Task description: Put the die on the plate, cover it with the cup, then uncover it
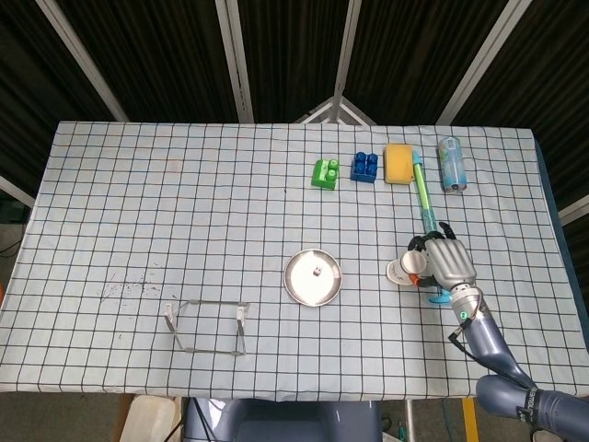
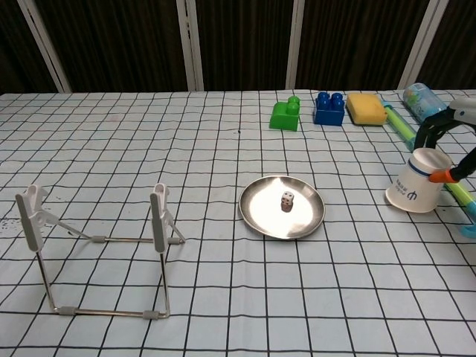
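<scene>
Dark fingers [image 2: 431, 128] of the right hand [image 1: 445, 261] curl over the top of the white cup [image 2: 414, 190], grasping it near the table's right edge; the cup is inverted and tilted, its mouth toward the plate and its rim down toward the checked cloth [image 1: 184, 203]. In the chest view only the fingers and an orange tip reach in from the right; the head view shows the grey hand over the cup with its arm trailing toward the near right corner. The die [image 2: 286, 200] sits on the round metal plate [image 2: 260, 212], near the table's middle and well apart from the cup. A green-and-blue stick [image 1: 422, 193] lies beside the hand, running toward the far edge. Along the far edge stand a green block [image 1: 324, 173], a blue block [image 1: 364, 166], a yellow sponge [image 1: 398, 163] and a can [image 1: 450, 163] lying on its side. A wire stand [image 2: 97, 245] sits toward the near left. The left hand appears in neither view.
</scene>
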